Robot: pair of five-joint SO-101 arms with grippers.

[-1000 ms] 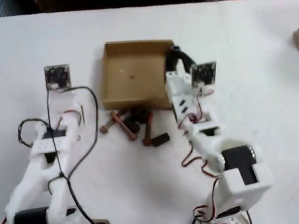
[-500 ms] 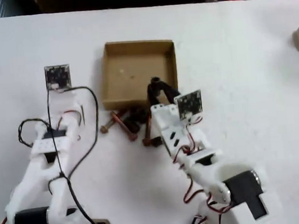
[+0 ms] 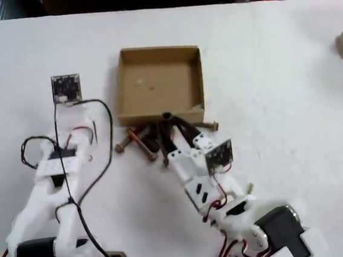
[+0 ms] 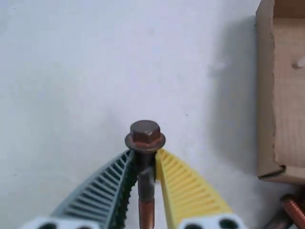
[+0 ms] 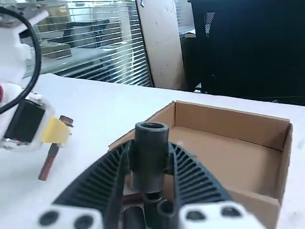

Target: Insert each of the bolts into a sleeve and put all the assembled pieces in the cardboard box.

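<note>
- Left gripper (image 4: 145,153) is clamped on a bolt (image 4: 145,138), over the table (image 3: 274,64) left of the cardboard box (image 3: 158,49).
- Right gripper (image 5: 150,147) pinches an upright sleeve (image 5: 150,160) at the box's near wall.
- Box holds a small pale speck (image 3: 141,81); pile of bolts and sleeves (image 3: 143,140) sits just outside.

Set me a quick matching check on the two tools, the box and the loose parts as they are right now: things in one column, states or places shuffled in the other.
Things:
1. left tool
2. right tool
3. cardboard box
4. loose pile of parts

States or places:
A. shut on a black sleeve
B. lying just outside the box's near wall
C. shut on a copper-coloured bolt
D. standing open-topped on the white table

Pairs: 1-C, 2-A, 3-D, 4-B.
</note>
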